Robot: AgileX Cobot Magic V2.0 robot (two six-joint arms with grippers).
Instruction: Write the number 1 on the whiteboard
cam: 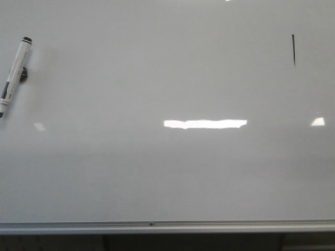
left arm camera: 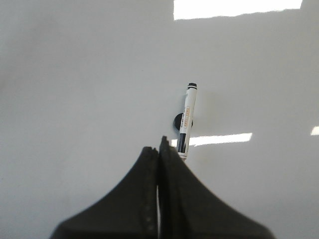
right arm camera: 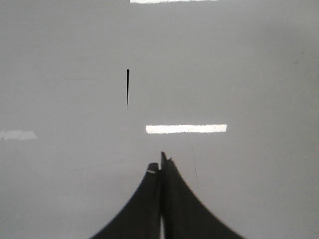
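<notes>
The whiteboard fills the front view, with a silver rail along its bottom. The number 1 is a thin black stroke at the upper right; it also shows in the right wrist view. A white marker with a black cap sits on a dark holder at the far left, also seen in the left wrist view. My left gripper is shut and empty, well back from the marker. My right gripper is shut and empty, apart from the stroke. Neither gripper shows in the front view.
Bright glare patches lie on the board. A faint grey scratch mark runs near the right gripper. A dark gap lies below the rail.
</notes>
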